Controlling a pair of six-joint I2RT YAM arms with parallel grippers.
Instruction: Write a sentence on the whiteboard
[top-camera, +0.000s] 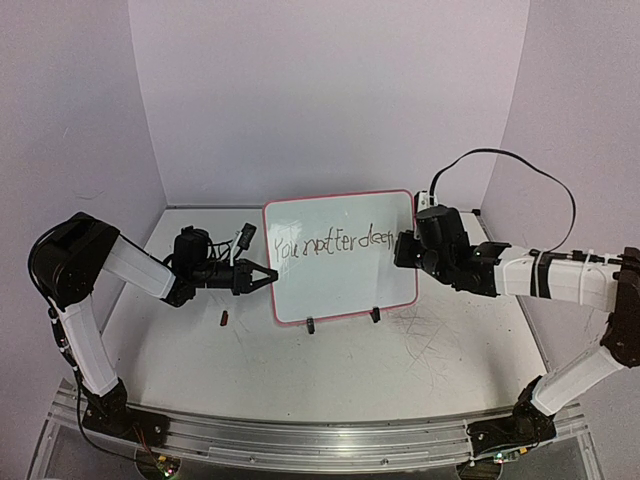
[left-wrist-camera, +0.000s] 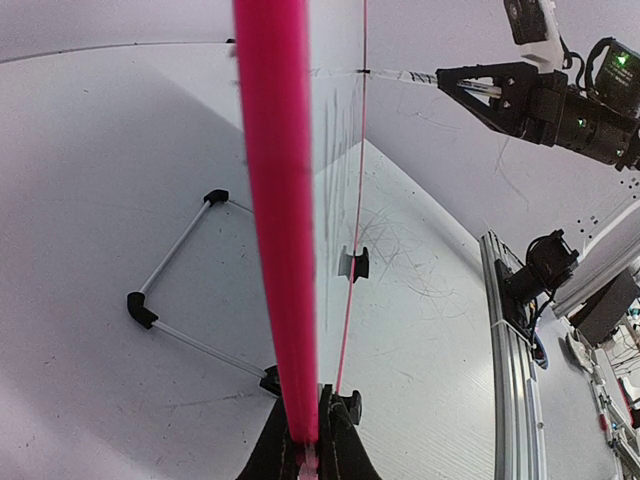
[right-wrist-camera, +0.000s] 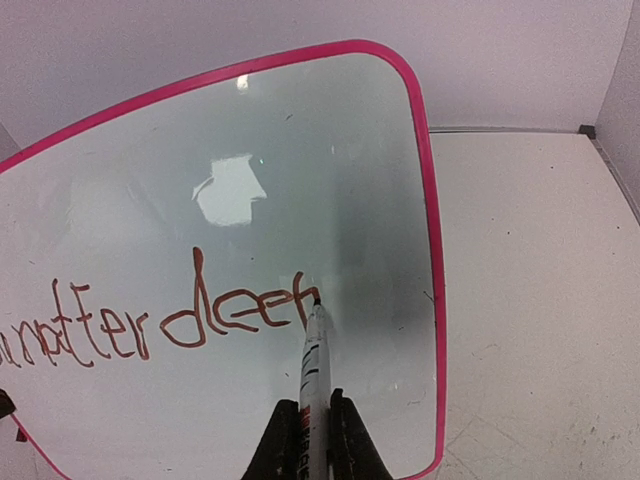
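The whiteboard (top-camera: 340, 290) stands upright mid-table on two black clip feet. The sentence (top-camera: 330, 243) runs across it in thin dark scrawl, ending in "deep" (right-wrist-camera: 240, 318). My left gripper (top-camera: 268, 277) is shut on the board's left pink rim, which runs up between the jaws in the left wrist view (left-wrist-camera: 275, 200). My right gripper (top-camera: 400, 250) is shut on a white marker (right-wrist-camera: 313, 350). The marker's tip touches the board at the last letter. My right gripper (right-wrist-camera: 314, 405) sits just off the board's face (right-wrist-camera: 300, 150).
A small dark piece (top-camera: 224, 319) lies on the table left of the board. A black-and-white piece beside the board's left edge is part of my left gripper. The board's wire stand (left-wrist-camera: 170, 290) reaches back. An aluminium rail (top-camera: 300, 440) runs along the near edge.
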